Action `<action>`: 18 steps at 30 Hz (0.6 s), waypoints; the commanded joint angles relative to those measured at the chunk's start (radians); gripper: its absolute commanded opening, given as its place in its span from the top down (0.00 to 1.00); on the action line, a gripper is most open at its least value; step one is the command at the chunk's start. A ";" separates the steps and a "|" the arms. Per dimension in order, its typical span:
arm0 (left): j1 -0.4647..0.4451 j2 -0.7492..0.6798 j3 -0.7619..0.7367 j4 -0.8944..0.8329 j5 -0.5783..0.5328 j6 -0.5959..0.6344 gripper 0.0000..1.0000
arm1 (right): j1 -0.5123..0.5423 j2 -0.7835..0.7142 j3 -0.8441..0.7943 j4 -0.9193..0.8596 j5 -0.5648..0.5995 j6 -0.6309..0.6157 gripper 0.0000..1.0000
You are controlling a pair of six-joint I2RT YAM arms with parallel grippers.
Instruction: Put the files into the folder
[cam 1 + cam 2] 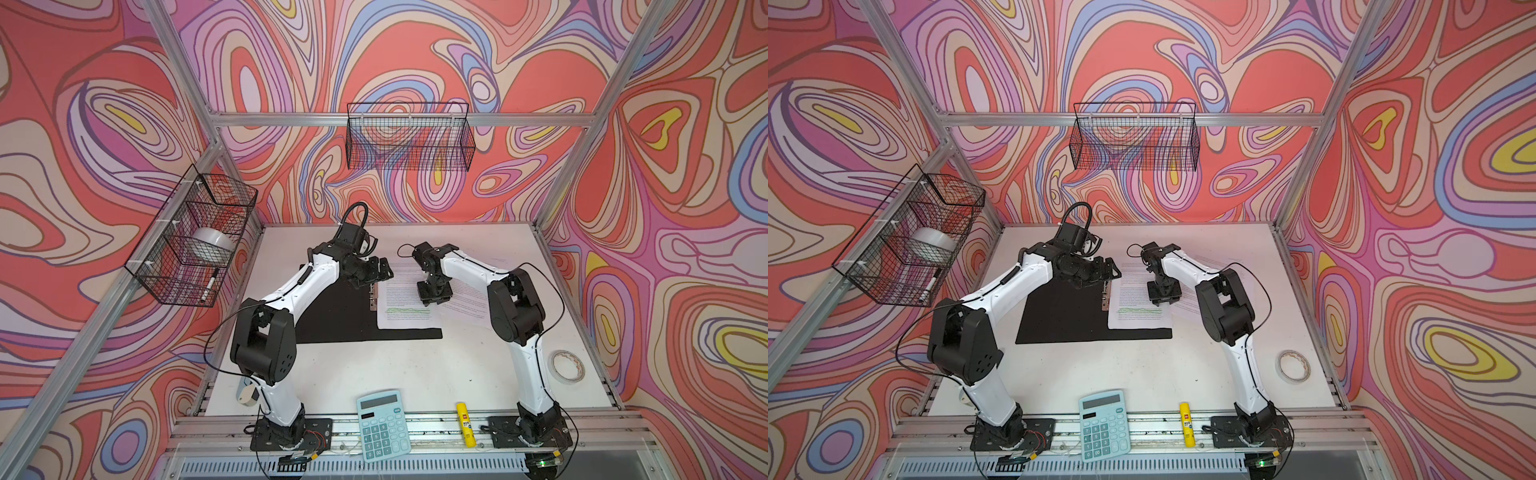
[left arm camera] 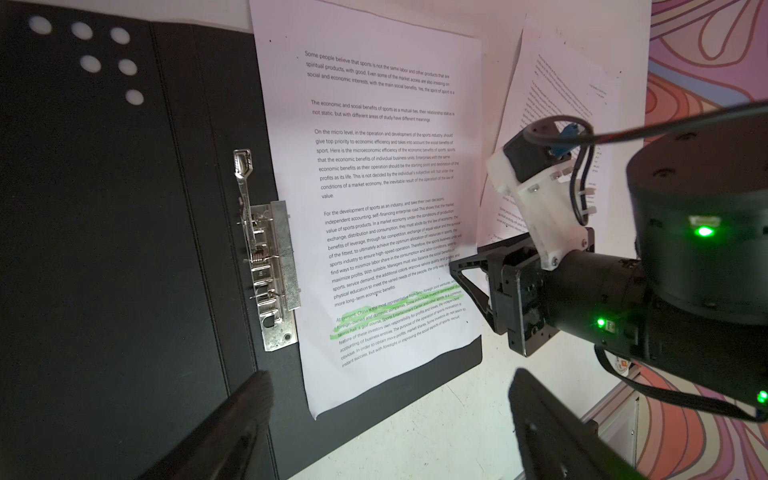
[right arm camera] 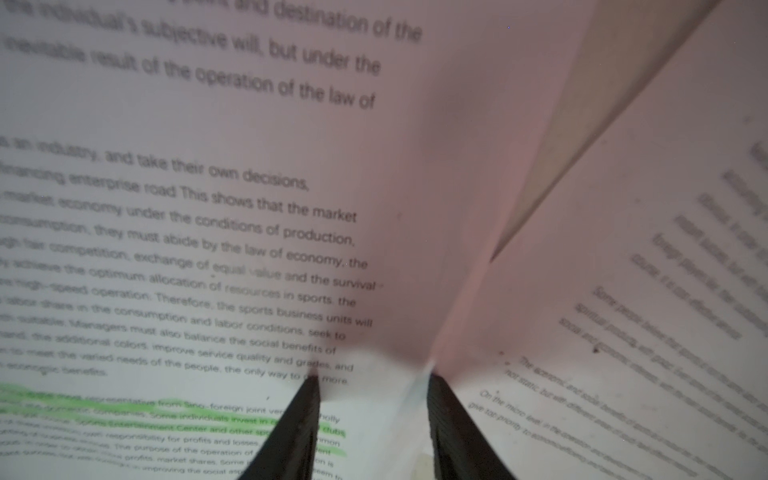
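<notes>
The folder [image 1: 332, 309] lies open and flat in the middle of the white table [image 1: 415, 374], black side up. Its metal clip bar [image 1: 372, 297] sits by the fold in the middle.

One sheet of the files [image 1: 405, 307], the one with green lines near the bottom, lies on the right half of the folder. Its left edge is right at the clip bar. I cannot tell if it is tucked under. A second sheet [image 1: 465, 305] lies tilted further right, mostly on the table, and meets the first one.

In both top views the left gripper [image 1: 374, 274] is just above the clip bar's top end. In the left wrist view its fingers [image 2: 249, 415] are spread wide and hold nothing.

The right gripper [image 1: 434, 297] points down at the right edge of the green-lined sheet. In the right wrist view its fingers [image 3: 299, 424] are partly apart, one tip on each sheet, with nothing squeezed between them.

A blue calculator [image 1: 384, 426] lies at the bottom edge.
</notes>
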 commanded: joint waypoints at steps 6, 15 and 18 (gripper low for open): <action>0.001 -0.007 -0.008 0.006 -0.010 -0.005 0.10 | 0.041 -0.014 0.035 -0.031 0.024 -0.011 0.55; 0.000 -0.014 -0.005 0.004 -0.011 -0.003 0.10 | 0.041 -0.041 0.063 -0.044 0.085 -0.015 0.53; 0.000 -0.019 -0.001 0.001 -0.034 0.009 0.10 | 0.037 -0.033 0.122 -0.053 0.111 -0.019 0.52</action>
